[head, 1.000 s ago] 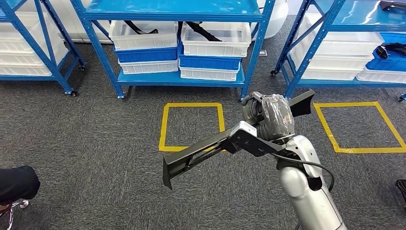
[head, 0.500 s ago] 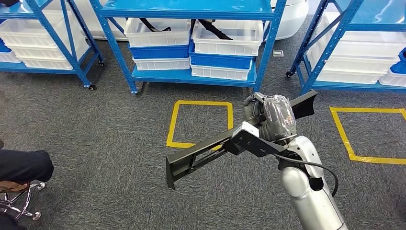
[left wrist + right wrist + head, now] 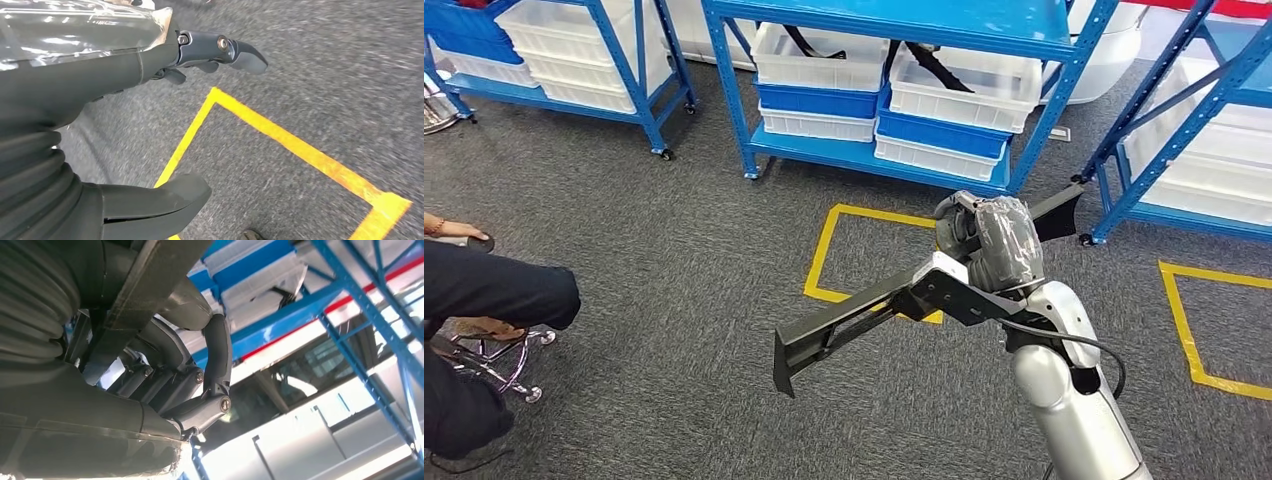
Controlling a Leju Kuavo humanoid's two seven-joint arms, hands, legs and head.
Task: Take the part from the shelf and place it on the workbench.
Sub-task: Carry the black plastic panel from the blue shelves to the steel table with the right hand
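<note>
**Right hand carries a long dark part above the carpet**

At the far left of the head view a seated person (image 3: 484,300) in dark trousers has a knee over a wheeled stool (image 3: 494,355). Behind, a blue shelf (image 3: 894,60) holds stacked white and blue bins (image 3: 939,105), two of them with black straps inside. On the grey carpet (image 3: 654,250) in front of it lies a yellow tape square (image 3: 824,255).

The part (image 3: 864,310) hangs in the air over that square, clear of the floor and well apart from the shelf. It is a long, flat, dark grey-black bar with an open slotted frame along its length; its near end drops into a short downturned lip, and a shorter flared end sticks out past the hand toward the right-hand shelf. It slopes down to the left.

The right hand (image 3: 994,245), under a clear plastic wrap, grips the part, its fingers (image 3: 217,355) curled round the bar.

In the left wrist view the left hand (image 3: 150,100) holds nothing, thumb and fingers apart, above yellow floor tape (image 3: 300,150).
</note>
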